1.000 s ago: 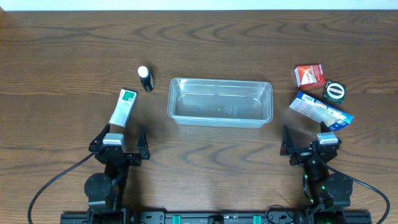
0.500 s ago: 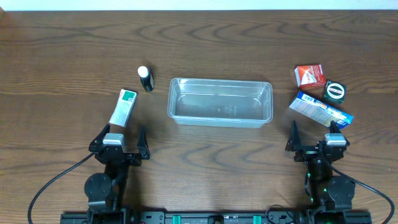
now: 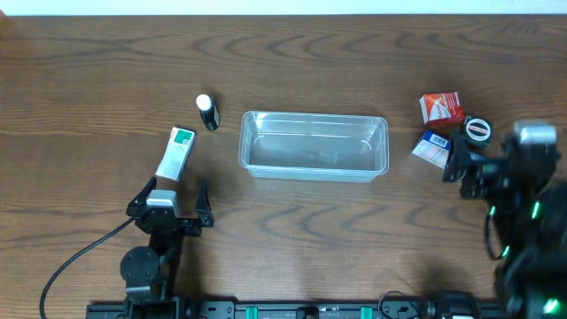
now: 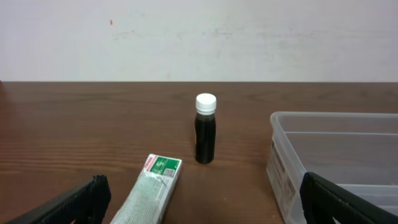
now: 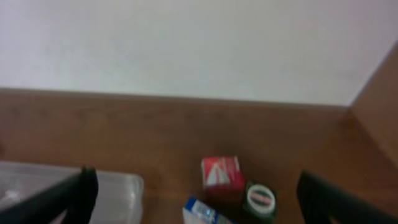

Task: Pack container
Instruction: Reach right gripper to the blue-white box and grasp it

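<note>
The clear plastic container (image 3: 314,145) sits empty at the table's middle; its end shows in the left wrist view (image 4: 323,155) and in the right wrist view (image 5: 118,193). My left gripper (image 3: 168,202) is open and empty, near the front edge, just short of a green-and-white box (image 3: 174,152) (image 4: 155,186). My right arm has risen; its gripper (image 3: 474,164) is open and empty above a blue box (image 3: 432,146) (image 5: 202,213).
A black bottle with a white cap (image 3: 207,112) (image 4: 205,127) stands left of the container. A red box (image 3: 441,107) (image 5: 222,172) and a small green box lie at the right.
My right arm has lifted from the front edge and moved back over the blue box, now covering most of it. The left arm has not moved.
</note>
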`<action>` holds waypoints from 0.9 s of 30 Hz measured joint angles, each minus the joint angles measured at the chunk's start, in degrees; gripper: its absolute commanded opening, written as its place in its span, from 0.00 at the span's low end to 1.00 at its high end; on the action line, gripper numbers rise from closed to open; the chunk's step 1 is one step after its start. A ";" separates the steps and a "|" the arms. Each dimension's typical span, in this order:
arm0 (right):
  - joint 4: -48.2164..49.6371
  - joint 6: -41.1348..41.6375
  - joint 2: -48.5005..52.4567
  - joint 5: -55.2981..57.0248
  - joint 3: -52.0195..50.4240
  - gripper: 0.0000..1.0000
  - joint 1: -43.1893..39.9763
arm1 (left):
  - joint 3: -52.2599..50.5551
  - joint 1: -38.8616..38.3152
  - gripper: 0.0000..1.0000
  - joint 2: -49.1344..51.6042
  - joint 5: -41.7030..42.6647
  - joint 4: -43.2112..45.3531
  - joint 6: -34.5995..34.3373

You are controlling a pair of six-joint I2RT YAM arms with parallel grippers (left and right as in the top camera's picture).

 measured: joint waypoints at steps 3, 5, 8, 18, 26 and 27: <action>-11.32 -0.15 11.37 -2.93 13.18 0.99 -0.07 | -0.02 0.00 0.98 0.00 -0.02 0.02 0.00; -16.52 -0.07 17.20 -5.18 20.02 0.99 -0.09 | -0.02 0.00 0.98 0.00 -0.02 0.02 0.00; -19.37 0.00 22.51 -7.89 26.21 0.99 -0.09 | -0.02 0.00 0.98 0.00 0.00 0.02 0.00; -19.63 1.88 30.42 -18.49 28.17 0.93 -0.09 | -0.02 0.00 0.98 0.00 0.00 0.02 0.00; -26.21 17.20 30.93 -11.82 28.28 0.93 -0.09 | -0.02 0.00 0.98 0.00 0.00 0.02 0.00; -28.68 22.36 31.08 -8.24 28.33 0.93 -0.09 | -0.02 0.00 0.98 0.00 0.00 0.00 0.00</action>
